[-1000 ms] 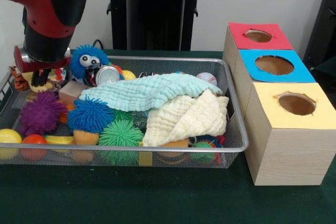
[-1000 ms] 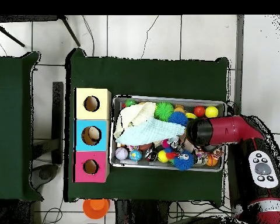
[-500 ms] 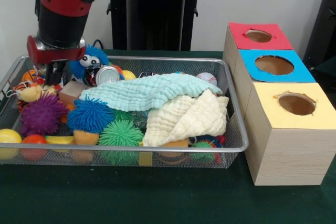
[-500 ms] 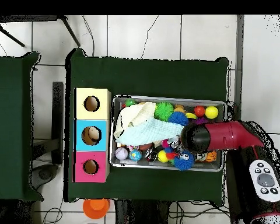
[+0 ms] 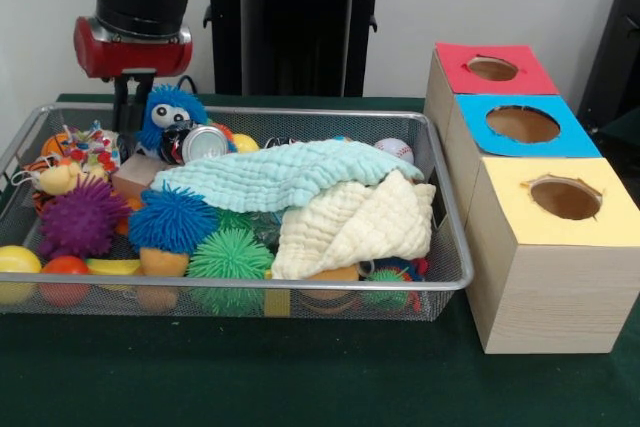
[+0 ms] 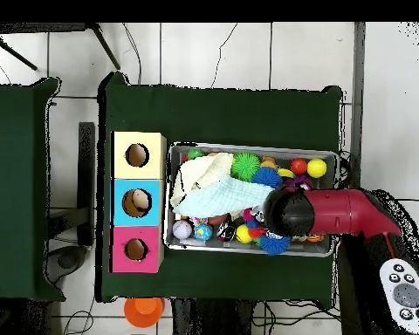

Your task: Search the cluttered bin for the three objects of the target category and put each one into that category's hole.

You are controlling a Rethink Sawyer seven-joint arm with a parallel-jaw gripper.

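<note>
Lower left of the frame: spiky balls (image 5: 172, 219) heaped in a wire bin (image 5: 452, 277); centre, two cloths (image 5: 300, 192) draped over more toys, likely hiding targets. Right: three boxes with holes (image 5: 565, 197), ready for sorting. Upper left: gripper (image 5: 128, 112) poised empty above the far corner; open or closed, impossible to tell.

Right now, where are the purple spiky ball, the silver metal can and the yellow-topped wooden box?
purple spiky ball (image 5: 78, 217), front view, its middle.
silver metal can (image 5: 204, 143), front view, its round end.
yellow-topped wooden box (image 5: 548, 287), front view, its front wall.
</note>
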